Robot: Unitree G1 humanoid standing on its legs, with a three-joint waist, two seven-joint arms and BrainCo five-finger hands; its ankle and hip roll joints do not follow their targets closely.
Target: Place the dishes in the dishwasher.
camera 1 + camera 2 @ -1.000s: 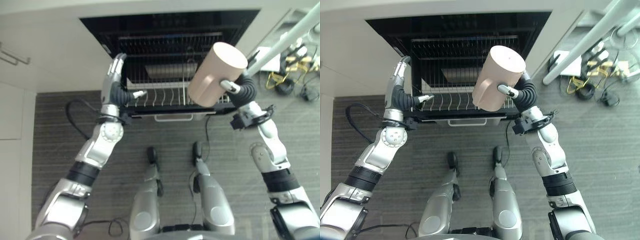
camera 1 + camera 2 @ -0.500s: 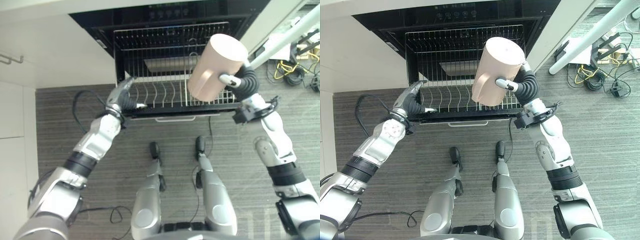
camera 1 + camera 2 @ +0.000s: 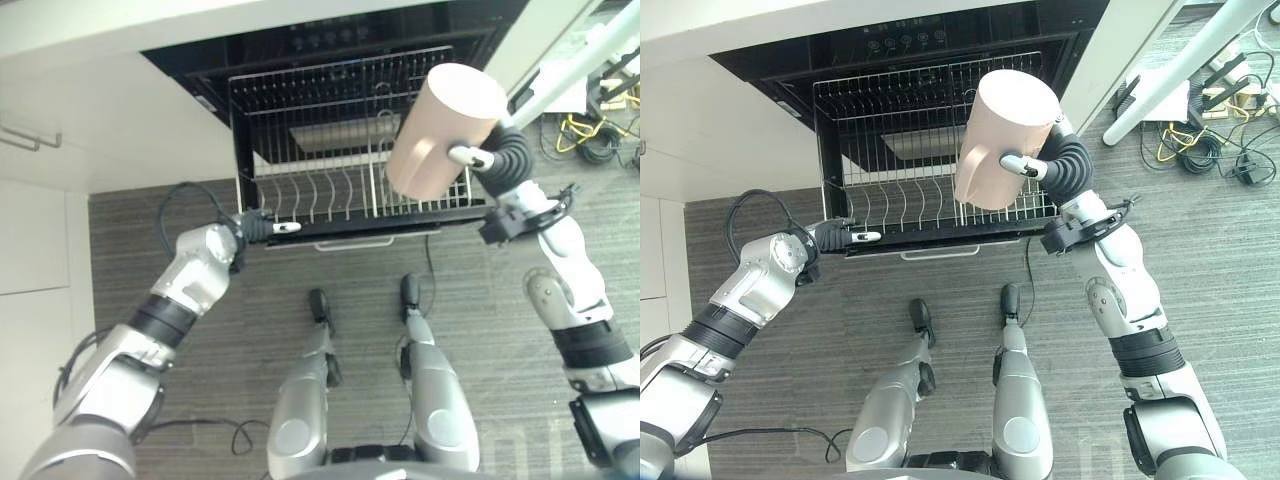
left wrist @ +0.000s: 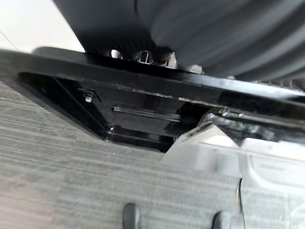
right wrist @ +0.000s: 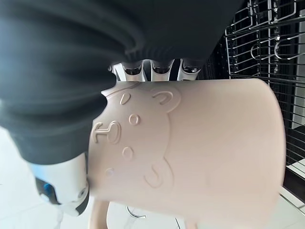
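A pale pink mug (image 3: 440, 135) with a raised bear face (image 5: 143, 143) hangs tilted above the right side of the wire dish rack (image 3: 930, 215). My right hand (image 3: 510, 160) is shut on it, thumb laid beside the handle. The rack stands pulled out of the open black dishwasher (image 3: 330, 40) and holds no dishes that I can see. My left hand (image 3: 840, 237) sits low at the rack's front left corner, against the black front edge (image 4: 143, 90). Its fingers are hidden behind that edge.
White cabinet fronts (image 3: 40, 250) stand at the left of the dishwasher. A white pole (image 3: 570, 60) and a tangle of cables (image 3: 1200, 150) lie on the grey striped floor (image 3: 480, 290) at the right.
My left hand has come down from beside the rack's left side to its front left corner. The mug stays held over the rack's right side. The whole view has shifted.
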